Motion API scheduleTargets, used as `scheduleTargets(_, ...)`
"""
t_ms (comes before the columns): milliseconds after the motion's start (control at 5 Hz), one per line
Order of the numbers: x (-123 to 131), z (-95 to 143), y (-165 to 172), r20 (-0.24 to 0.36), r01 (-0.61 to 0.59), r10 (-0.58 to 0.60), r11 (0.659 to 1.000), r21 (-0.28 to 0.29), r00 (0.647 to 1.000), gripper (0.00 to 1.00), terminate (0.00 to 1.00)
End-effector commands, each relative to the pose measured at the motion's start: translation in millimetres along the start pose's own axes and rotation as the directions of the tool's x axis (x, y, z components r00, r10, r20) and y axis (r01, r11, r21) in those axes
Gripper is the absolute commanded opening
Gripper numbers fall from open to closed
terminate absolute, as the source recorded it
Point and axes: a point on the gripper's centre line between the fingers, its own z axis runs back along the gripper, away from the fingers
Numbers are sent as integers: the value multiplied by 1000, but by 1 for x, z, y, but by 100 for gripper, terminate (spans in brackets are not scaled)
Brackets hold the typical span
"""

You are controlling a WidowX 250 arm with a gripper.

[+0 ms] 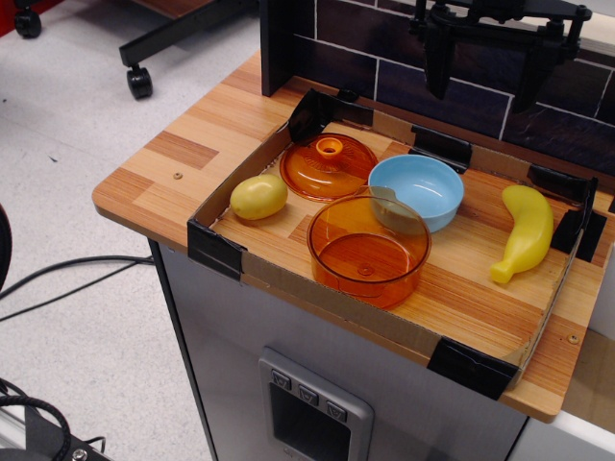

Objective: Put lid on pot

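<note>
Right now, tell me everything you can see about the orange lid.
The lid is a translucent orange dome, apparently plastic, with a small ring-shaped knob on top. It rests knob-up on the wooden board at the back left of the cardboard-edged area, off the pot. It lies beside the yellow potato-like toy; contact is unclear.

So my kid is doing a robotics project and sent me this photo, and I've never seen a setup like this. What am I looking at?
This is one photo, taken from above and in front of a small wooden counter. The black thing hanging at the top right is the robot's pincer; its two fingers are apart and it holds nothing. Below it, a low cardboard border fences off a work area. Inside lie an orange see-through pot at the front, its domed orange lid behind it to the left, a light blue bowl, a yellow potato-like toy and a toy banana. The pot is uncovered; the lid rests on the wood, apart from it.
</note>
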Motion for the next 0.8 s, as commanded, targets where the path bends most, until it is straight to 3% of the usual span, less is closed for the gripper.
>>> scheduleTargets(0,0,0,0,0,0,0,1000,0,1000,100,0)
scheduleTargets(200,14,-8,20,-50,63,-66,996,-59,997,100,0)
scheduleTargets(600,34,-11,63,74,120,-112,987,-109,991,100,0)
